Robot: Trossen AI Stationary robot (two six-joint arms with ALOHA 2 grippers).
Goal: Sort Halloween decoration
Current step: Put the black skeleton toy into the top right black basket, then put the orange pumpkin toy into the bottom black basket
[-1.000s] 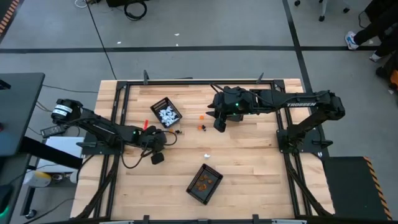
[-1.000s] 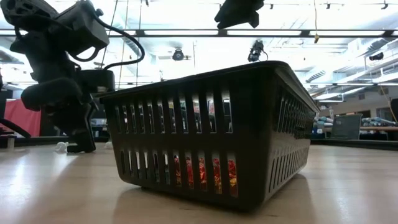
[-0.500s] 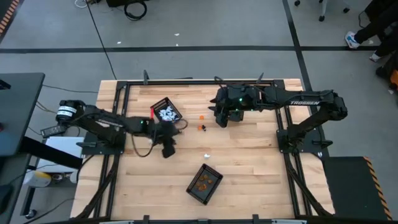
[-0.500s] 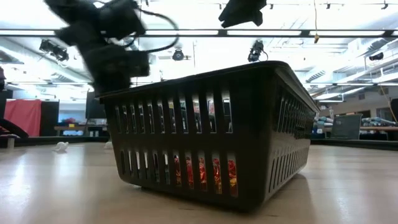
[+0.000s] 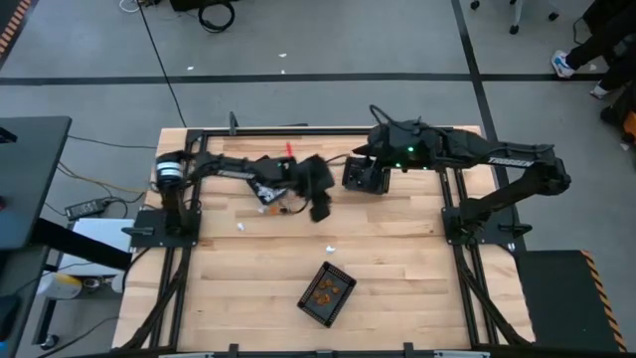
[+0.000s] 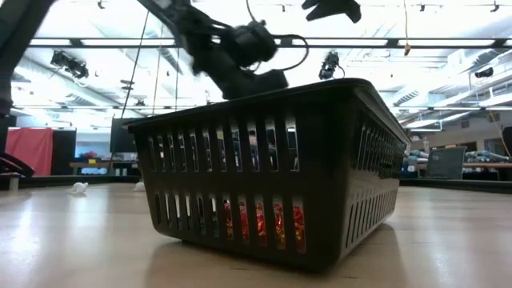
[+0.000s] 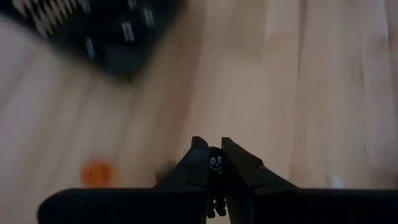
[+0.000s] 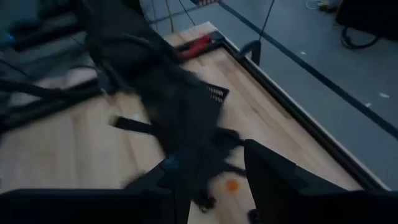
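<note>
From the high view I am seeing the pale wooden table (image 5: 397,268) ringed by a black metal frame (image 5: 199,139), with broad bare boards across its near half around the black rectangular mesh basket holding orange trinkets (image 5: 326,292). My left gripper (image 5: 320,207) is reaching over the table's middle, beside the black mesh basket of white trinkets (image 5: 266,189); one small white trinket (image 5: 331,246) is lying loose on open wood. My right gripper (image 5: 358,177) is hanging over the far middle, close to the left arm, and white lettering on that arm is showing but I cannot read it here. In the low view the near basket is filling most of the frame, with clear boards on either side. Through the left wrist camera, the fingers (image 7: 239,163) are pinching a tiny black figure with a white face (image 7: 215,164), above bare wood near an orange trinket (image 7: 96,173). Through the right wrist camera, the right gripper's jaws are standing apart, holding nothing, with another orange trinket (image 8: 232,185) below, near the far table edge.
</note>
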